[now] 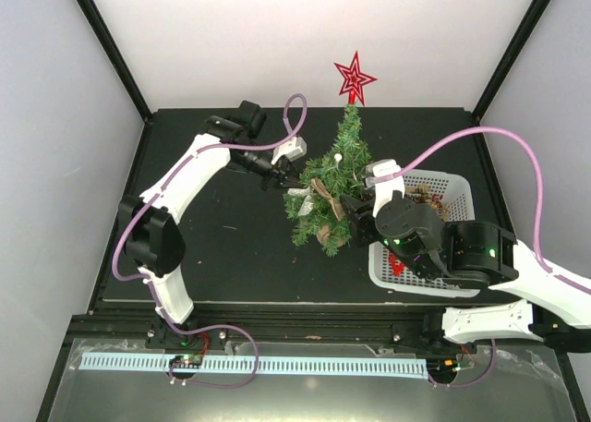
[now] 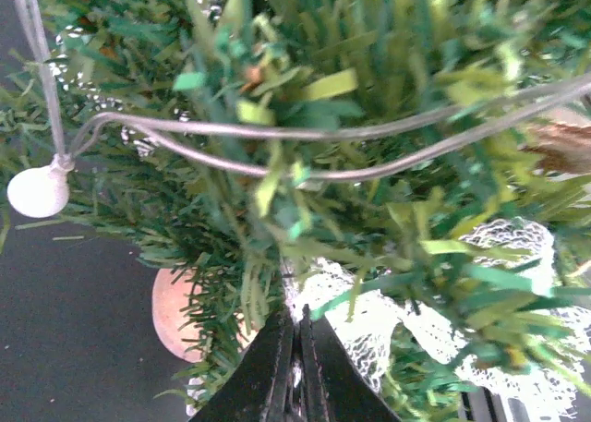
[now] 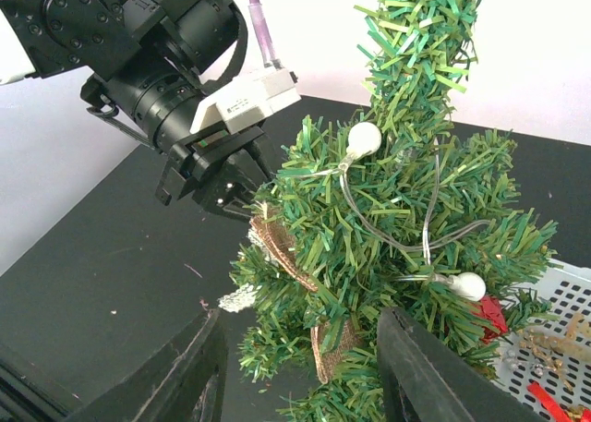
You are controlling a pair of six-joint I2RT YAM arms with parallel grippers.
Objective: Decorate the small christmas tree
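**Black counter (image 1: pixel 222 247), white walls: a tree part-dressed, with the left arm in its branches**

The small christmas tree (image 1: pixel 332 186) stands upright near the middle of the counter. It carries a red star (image 1: pixel 355 78) on its tip, and a wire of white bulbs (image 3: pixel 363 138) and a burlap ribbon (image 3: pixel 277 247) run through its needles.

The left gripper (image 2: pixel 297 348) has its jaws clenched, tips pushed into the foliage beside a white mesh ribbon (image 2: pixel 360 320). Whether they pinch that mesh I cannot tell.

The right gripper (image 3: pixel 305 376) has its jaws apart at the upper branches, and I cannot tell if they press on them.

A white basket (image 1: pixel 443 191) sits just beside the tree.

The step in hand looks like tucking the mesh into place. The next move probably calls for letting go and backing out without snagging the bulb wire.
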